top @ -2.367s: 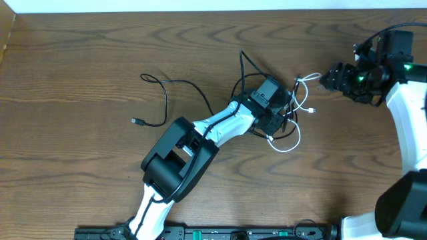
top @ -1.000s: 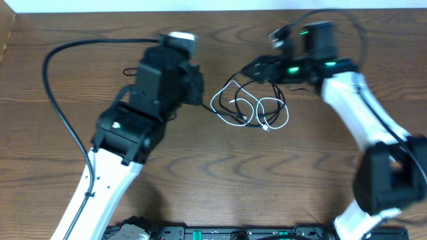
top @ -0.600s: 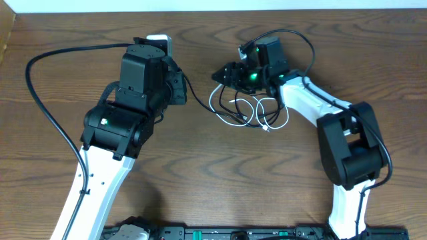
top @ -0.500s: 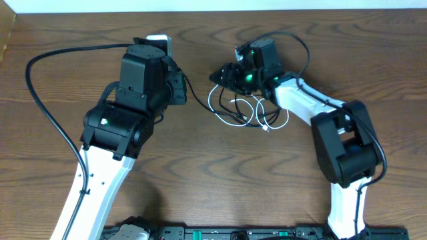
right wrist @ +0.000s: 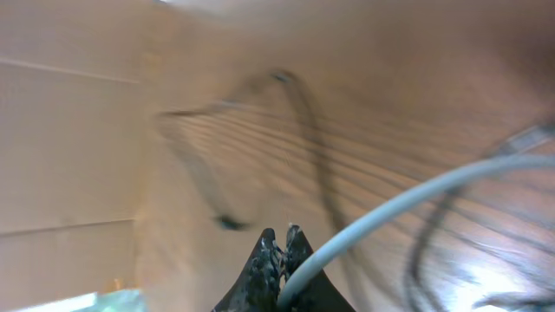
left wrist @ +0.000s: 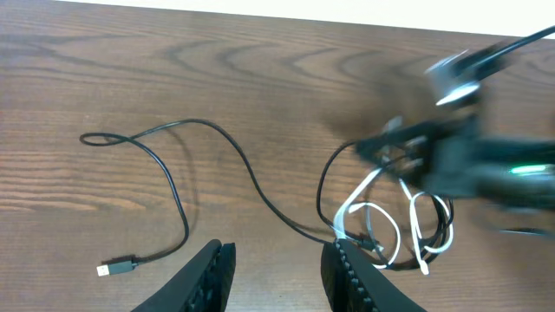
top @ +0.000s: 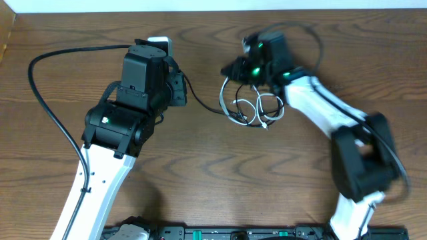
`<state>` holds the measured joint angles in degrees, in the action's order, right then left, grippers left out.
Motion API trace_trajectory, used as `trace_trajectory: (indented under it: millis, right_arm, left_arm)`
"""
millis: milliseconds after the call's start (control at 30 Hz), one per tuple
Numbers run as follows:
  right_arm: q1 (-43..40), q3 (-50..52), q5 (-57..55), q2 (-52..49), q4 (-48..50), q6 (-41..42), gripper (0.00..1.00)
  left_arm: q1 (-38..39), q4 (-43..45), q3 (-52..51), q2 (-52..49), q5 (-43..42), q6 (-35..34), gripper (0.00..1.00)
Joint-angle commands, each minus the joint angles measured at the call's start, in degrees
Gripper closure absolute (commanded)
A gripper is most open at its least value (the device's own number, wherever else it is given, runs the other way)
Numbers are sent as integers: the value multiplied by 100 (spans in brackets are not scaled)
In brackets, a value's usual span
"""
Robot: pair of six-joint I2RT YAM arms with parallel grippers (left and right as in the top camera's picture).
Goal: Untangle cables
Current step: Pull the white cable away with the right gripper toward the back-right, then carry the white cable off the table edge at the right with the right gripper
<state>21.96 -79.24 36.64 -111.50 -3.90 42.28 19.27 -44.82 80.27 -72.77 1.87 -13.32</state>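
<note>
A tangle of thin cables (top: 255, 108) lies on the wooden table in the overhead view, with white loops and black loops mixed. My right gripper (top: 230, 70) sits at the tangle's upper left edge. In the right wrist view it (right wrist: 279, 238) is shut on the white cable (right wrist: 408, 204), which runs up to the right. A separate black cable (left wrist: 171, 198) with a USB plug (left wrist: 113, 267) trails left from the tangle (left wrist: 390, 227). My left gripper (left wrist: 277, 282) hovers open above the table with nothing between its fingers, left of the tangle (top: 180, 90).
A thick black arm cable (top: 40, 100) arcs over the table's left side. The table's far edge (top: 213, 11) meets a white wall. A cardboard edge (top: 5, 33) shows at the far left. The right arm (top: 320, 113) reaches in from the lower right.
My right gripper has closed on the white cable and shifted to the left. The left arm has risen and moved to the left.
</note>
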Motion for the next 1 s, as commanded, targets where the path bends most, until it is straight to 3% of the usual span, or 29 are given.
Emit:
trace_trajectory:
  millis: [0,267,533,700,833,967]
  right_arm:
    - [-225,-92,584,1209,42,-157,99]
    - [-1005,-129,533,2712,17,120,99]
    - [-1495,-144,273,2868,-339,7,99]
    - [-1672,-813,293,2870,-590,-81,99]
    - [-1941,-1700,0,2870,-1469,-608,99]
    - [-2330,-1921,-905,2833,-2796,-1478,99]
  left_arm:
    - [-22,-13,22,-33,31,-13,62]
    - [-22,-9,22,-109,33,-13,62]
    - [-22,-9,22,-247,33,-13,62]
    - [-22,7,22,-317,33,-13,63]
    - [-22,0,22,-372,31,-13,62]
    - [-22,-17,22,-396,33,-13,62]
